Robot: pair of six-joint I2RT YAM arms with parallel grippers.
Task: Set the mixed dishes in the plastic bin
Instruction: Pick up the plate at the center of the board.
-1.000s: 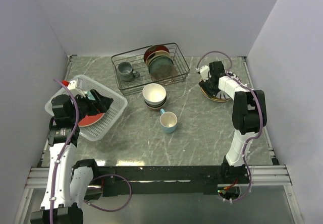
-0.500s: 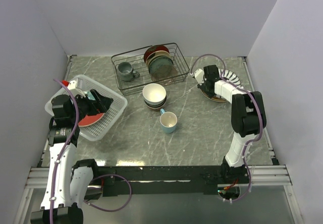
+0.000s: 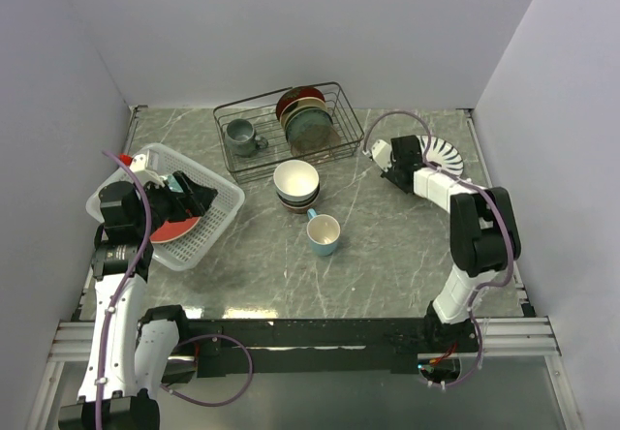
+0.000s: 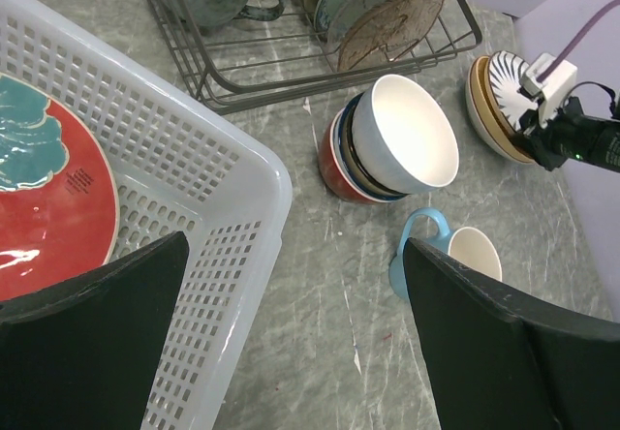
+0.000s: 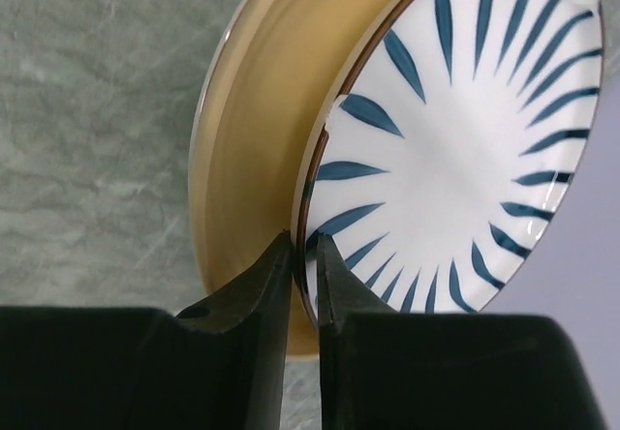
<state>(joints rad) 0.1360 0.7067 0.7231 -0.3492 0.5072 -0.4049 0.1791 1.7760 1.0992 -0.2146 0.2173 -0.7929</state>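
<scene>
My right gripper (image 3: 423, 156) (image 5: 303, 246) is shut on the near rim of the white plate with dark radial stripes (image 3: 448, 149) (image 5: 465, 159), one finger above the rim and one below. That plate lies on a tan plate (image 5: 262, 130) at the back right. My left gripper (image 3: 199, 198) (image 4: 295, 246) hangs wide open and holds nothing, over the right edge of the white plastic bin (image 3: 218, 219) (image 4: 223, 207). Inside the bin lies the teal-floral red-rimmed plate (image 3: 170, 225) (image 4: 48, 207). Stacked bowls (image 3: 295, 183) (image 4: 397, 149) and a light blue mug (image 3: 324, 234) (image 4: 455, 256) stand mid-table.
A black wire rack (image 3: 291, 130) at the back holds a grey mug (image 3: 240, 138) and upright plates (image 3: 305, 115). Walls close in the table on the left, back and right.
My right gripper has shifted slightly left at the plate stack and closed its jaws on the striped plate's rim, so the plate's face now shows. The left arm has not moved.
</scene>
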